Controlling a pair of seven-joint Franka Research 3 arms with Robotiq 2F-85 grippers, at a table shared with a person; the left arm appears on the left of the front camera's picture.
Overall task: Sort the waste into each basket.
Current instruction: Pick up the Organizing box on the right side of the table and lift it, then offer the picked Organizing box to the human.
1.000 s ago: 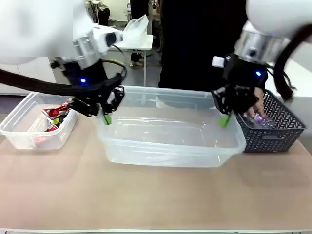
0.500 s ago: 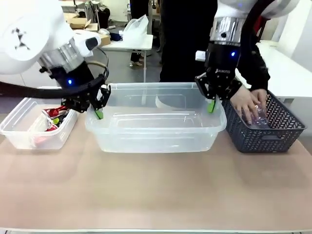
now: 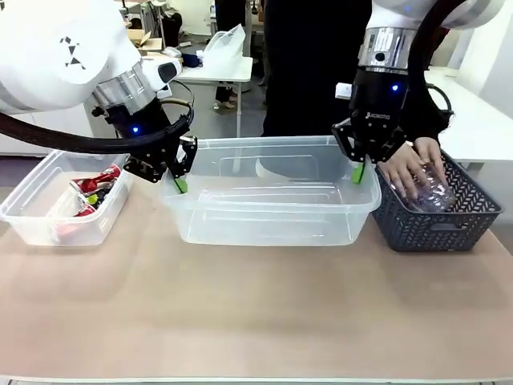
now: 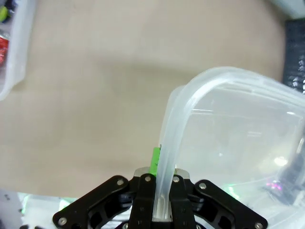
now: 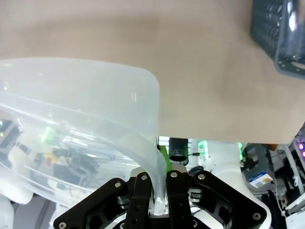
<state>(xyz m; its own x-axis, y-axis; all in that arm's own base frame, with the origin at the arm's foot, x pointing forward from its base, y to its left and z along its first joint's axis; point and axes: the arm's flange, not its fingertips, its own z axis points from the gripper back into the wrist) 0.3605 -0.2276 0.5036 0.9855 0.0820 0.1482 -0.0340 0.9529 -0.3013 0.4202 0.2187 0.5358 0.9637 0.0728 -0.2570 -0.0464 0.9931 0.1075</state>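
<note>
Entry, sorting task, two-arm hold.

- Your left end effector (image 3: 178, 178) is closed tight on the rim at the left short end of the large clear rectangular plastic tub (image 3: 264, 228). The left wrist view shows the flared rim pinched between the green pads.
- Your right end effector (image 3: 358, 170) is clamped the same way on the rim at the right short end.
- Key relation: the large tub's long axis runs left to right across the beige counter (image 3: 256, 321), spanning the gap between the two arms, with one arm at each end. Any shift probably has to be made by both arms together and kept level, or the thin rim may twist in the pads.
- I cannot tell whether the tub's base rests on the counter or hangs just above it.
- The small red metal drink cans (image 3: 94, 183) lie in the smaller clear plastic tub (image 3: 32, 220), just left of your left end effector.
- At the right, a person's hand (image 3: 409, 168) holds a clear plastic bottle (image 3: 433, 192) inside the dark grey lattice-walled basket (image 3: 433, 228), near your right end effector. Watch that side.
</note>
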